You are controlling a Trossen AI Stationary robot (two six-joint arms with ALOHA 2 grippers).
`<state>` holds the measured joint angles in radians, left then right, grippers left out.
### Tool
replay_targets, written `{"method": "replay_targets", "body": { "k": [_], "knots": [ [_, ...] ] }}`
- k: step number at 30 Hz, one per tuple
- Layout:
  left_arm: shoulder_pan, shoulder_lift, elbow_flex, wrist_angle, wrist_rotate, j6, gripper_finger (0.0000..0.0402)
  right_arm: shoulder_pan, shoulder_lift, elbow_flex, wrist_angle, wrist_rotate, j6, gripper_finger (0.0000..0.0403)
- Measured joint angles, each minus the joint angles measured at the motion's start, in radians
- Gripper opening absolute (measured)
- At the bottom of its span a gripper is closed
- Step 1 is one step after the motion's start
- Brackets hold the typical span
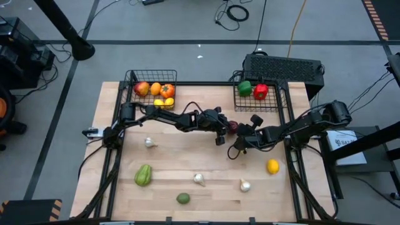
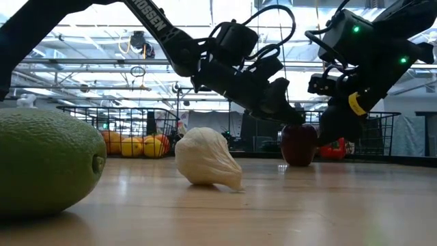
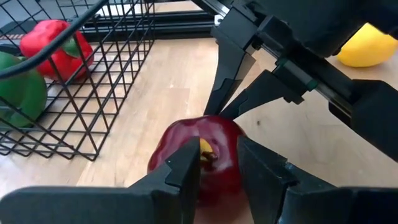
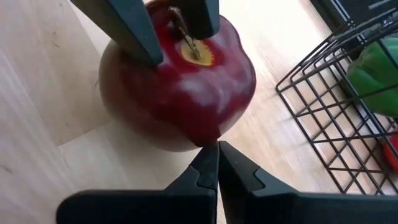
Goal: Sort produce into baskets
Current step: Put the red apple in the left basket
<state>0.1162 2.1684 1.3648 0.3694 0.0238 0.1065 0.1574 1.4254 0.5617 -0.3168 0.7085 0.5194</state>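
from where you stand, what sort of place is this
Probably a robotics lab in a big industrial hall: loose cables on the grey floor, exposed roof trusses, and a wooden table rigged with two arms.

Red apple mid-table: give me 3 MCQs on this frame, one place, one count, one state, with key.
1. Where is the red apple?
A. in a basket
B. on the table between both grippers
C. off the table

2. How many peppers sit in the right basket?
A. one
B. two
C. four

3. How is the right gripper?
A. shut, empty
B. wide open
C. holding a lemon

Key: 1 B, it stands on the wood with the left gripper at its stem; 2 B, one green pepper, one red pepper; 3 A, its fingertips meet beside the apple.
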Motion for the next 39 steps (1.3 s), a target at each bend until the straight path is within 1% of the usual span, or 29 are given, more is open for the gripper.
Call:
{"method": "replay_targets", "body": {
  "k": [3, 5, 12, 17, 23, 28, 30, 35, 39],
  "knots": [
    [0.001, 0.0, 0.0, -0.003, -0.006, 0.0, 0.0111, 0.0, 0.0, 0.0, 0.0, -0.001, -0.002, 0.0],
    [0.001, 0.0, 0.0, -0.002, -0.014, 0.003, 0.0102, 0.0, 0.0, 0.0, 0.0, -0.002, -0.005, 0.0],
    [0.002, 0.0, 0.0, 0.011, -0.026, 0.004, 0.0036, 0.0, 0.0, 0.0, -0.002, -0.009, -0.008, 0.0],
    [0.003, 0.001, 0.0, 0.014, -0.026, 0.004, 0.0007, 0.0, 0.0, 0.0, -0.002, -0.008, -0.008, 0.0],
    [0.003, 0.002, 0.0, 0.015, -0.025, 0.004, 0.0006, 0.001, -0.006, 0.001, -0.022, -0.009, -0.008, 0.0],
    [0.003, -0.009, 0.0, -0.011, -0.025, 0.005, 0.0006, 0.002, -0.072, 0.002, -0.088, -0.039, 0.026, 0.0],
    [0.003, -0.036, -0.002, -0.068, -0.025, 0.005, 0.0006, 0.002, -0.117, 0.002, -0.12, -0.059, 0.05, 0.0],
    [0.001, -0.105, -0.005, -0.197, -0.024, 0.005, 0.0006, 0.009, -0.229, 0.002, -0.171, -0.065, 0.096, 0.0],
    [-0.007, -0.176, -0.002, -0.284, -0.023, 0.006, 0.0006, 0.019, -0.277, 0.002, -0.18, -0.08, 0.097, 0.0]
  ]
}}
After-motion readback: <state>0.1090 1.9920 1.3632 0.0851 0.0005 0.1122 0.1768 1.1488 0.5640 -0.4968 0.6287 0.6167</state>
